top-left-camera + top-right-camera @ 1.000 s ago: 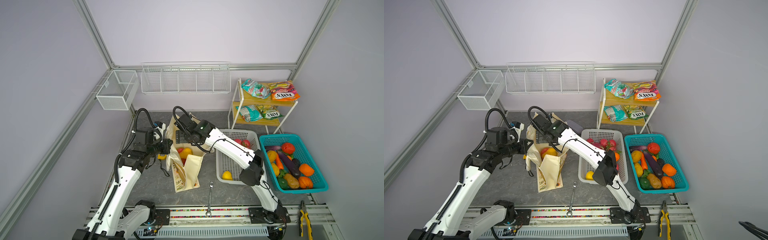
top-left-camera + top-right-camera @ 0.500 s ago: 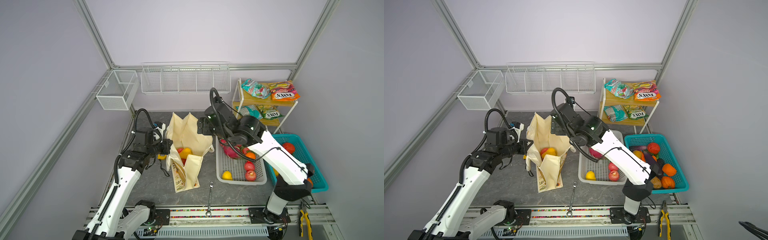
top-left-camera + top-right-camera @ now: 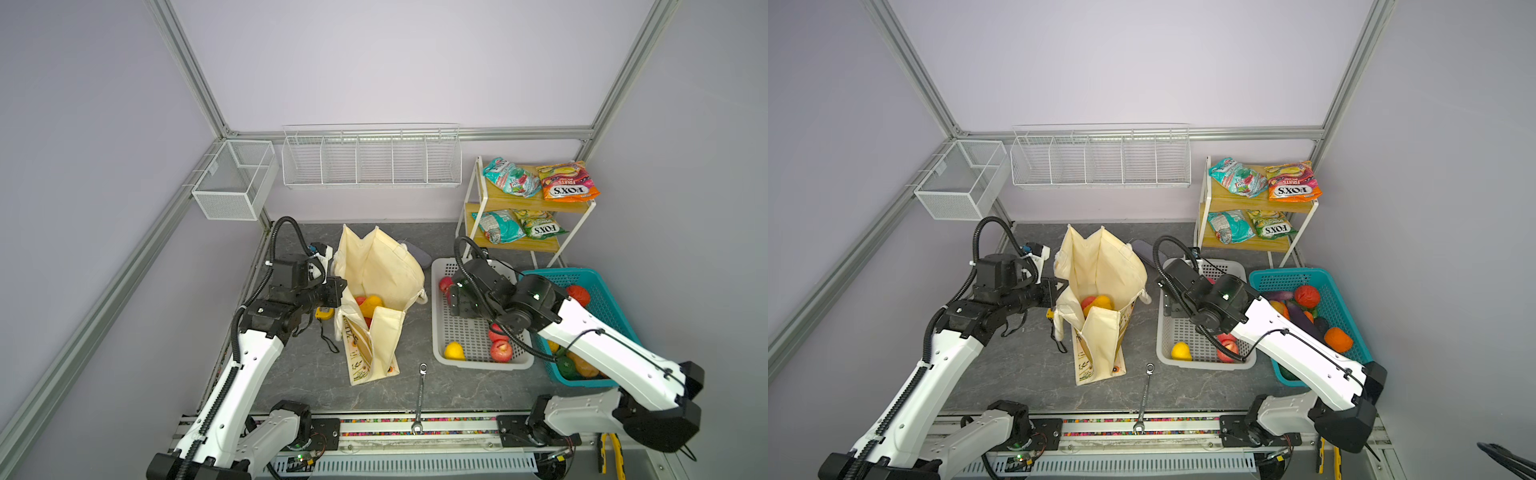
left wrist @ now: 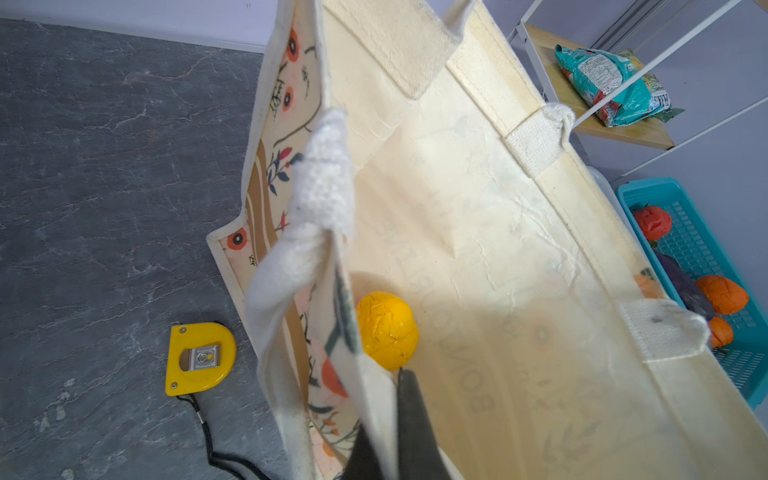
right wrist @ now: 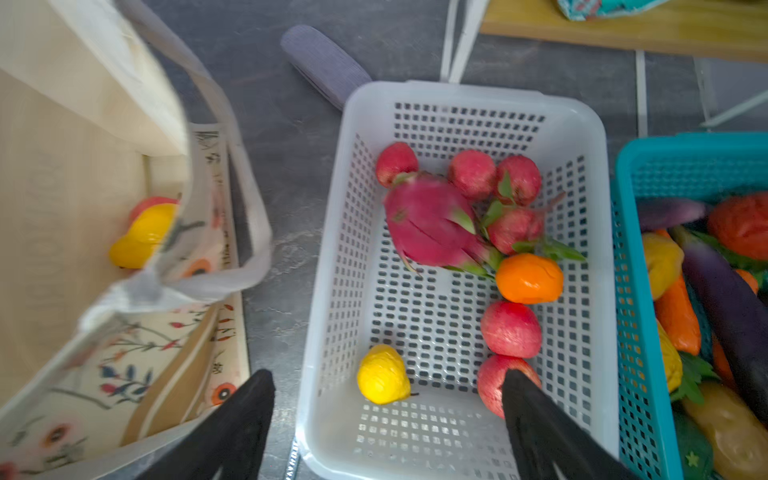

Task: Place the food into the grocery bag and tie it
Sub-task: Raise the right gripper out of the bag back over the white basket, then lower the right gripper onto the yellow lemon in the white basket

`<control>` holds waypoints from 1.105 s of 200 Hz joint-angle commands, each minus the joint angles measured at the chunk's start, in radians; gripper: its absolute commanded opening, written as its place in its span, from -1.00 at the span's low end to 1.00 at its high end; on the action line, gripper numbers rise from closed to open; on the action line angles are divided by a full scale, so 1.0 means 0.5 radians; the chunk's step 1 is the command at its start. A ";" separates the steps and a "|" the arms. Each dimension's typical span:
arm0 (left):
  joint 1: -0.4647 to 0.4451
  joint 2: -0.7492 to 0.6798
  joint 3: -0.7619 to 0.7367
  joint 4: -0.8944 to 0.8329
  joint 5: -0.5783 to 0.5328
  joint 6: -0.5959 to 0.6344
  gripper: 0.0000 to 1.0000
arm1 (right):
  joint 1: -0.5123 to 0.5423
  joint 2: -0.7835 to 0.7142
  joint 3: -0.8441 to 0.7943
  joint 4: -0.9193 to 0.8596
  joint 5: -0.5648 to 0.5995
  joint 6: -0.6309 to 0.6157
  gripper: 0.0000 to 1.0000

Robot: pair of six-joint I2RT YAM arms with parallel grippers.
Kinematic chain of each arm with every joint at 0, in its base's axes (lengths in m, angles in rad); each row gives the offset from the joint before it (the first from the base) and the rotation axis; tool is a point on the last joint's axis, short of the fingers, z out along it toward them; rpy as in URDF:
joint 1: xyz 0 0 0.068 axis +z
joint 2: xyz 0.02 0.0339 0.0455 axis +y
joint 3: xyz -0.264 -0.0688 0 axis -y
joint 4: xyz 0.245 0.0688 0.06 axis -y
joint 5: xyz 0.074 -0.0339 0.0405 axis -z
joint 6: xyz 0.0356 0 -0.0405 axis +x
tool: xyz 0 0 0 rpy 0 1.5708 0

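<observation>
Top views, both: grocery bag [image 3: 376, 266] stands upright on the grey tabletop [image 3: 299, 374], mouth open and facing up. Left hand [image 4: 386, 419] is clamped on the bag's rim on the left-arm side. In the left wrist view its dark fingers [image 4: 411, 399] pinch the cream cloth edge, and a white handle [image 4: 324, 183] droops just beside the grip.

Inside the bag: one yellow fruit [image 4: 386, 330] against the printed wall, and a red fruit [image 3: 360, 300] touching it.

Right hand [image 5: 388, 376] is spread wide with nothing between its fingers. It hangs clear of the bag, on the bag's right-arm side, above the grey basket [image 5: 328, 249]. One finger is over the strip of tabletop between bag and basket, the other over one of the red apples [image 5: 490, 386]. Contact with that apple: cannot tell.

Grey basket lies just beside the bag, not touching it. Contents:
- pink dragon fruit [image 5: 428, 224]
- several red apples
- an orange [image 5: 528, 278]
- a lemon-like fruit [image 5: 382, 365]

Teal basket [image 5: 625, 187] sits farther from the bag, beyond the grey basket, and holds an eggplant [image 5: 723, 299] among other vegetables. Snack packets [image 3: 567, 187] lie on a two-level shelf [image 3: 515, 203], well apart from the bag and beyond both baskets.

Yellow tape measure [image 4: 199, 357] lies on the tabletop just beside the bag, on the left-arm side. Wrench [image 3: 420, 386] lies near the bag's foot, toward the arm bases.
</observation>
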 commanded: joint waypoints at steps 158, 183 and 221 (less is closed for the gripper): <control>0.014 0.027 -0.013 0.069 -0.046 0.054 -1.00 | -0.334 0.279 -0.516 0.180 -0.879 -0.867 0.99; 0.014 0.034 -0.003 0.048 -0.051 0.069 -1.00 | -0.335 0.336 -0.515 0.215 -0.983 -0.939 0.95; 0.014 0.006 -0.008 0.060 -0.033 0.067 -1.00 | -0.338 0.450 -0.555 0.298 -1.097 -0.995 0.90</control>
